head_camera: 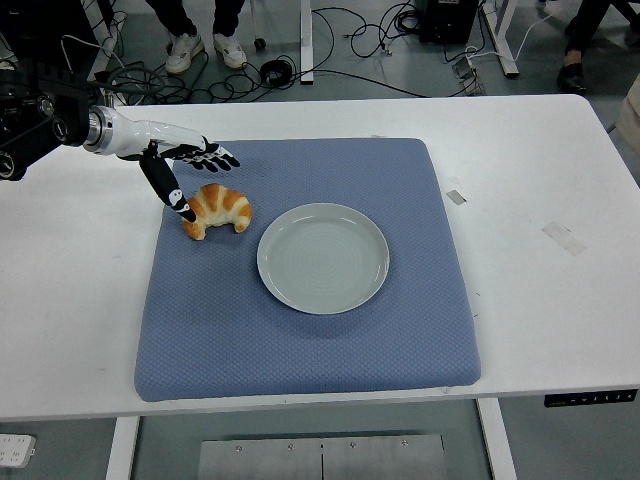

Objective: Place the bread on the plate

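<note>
The bread is a golden croissant point(218, 210) lying on the left part of the blue mat point(310, 350). To its right, a little apart from it, an empty grey plate point(323, 257) sits near the mat's middle. My left hand point(188, 175) reaches in from the left edge and hovers just above and left of the croissant. Its fingers are spread, the thumb hangs down beside the croissant's left end, and it holds nothing. My right arm is out of view.
The white table point(540, 170) carries two small tape marks point(563, 236) on its right side. Beyond the far edge lie cables on the floor, and a person's shoes point(205, 47) stand at the top left.
</note>
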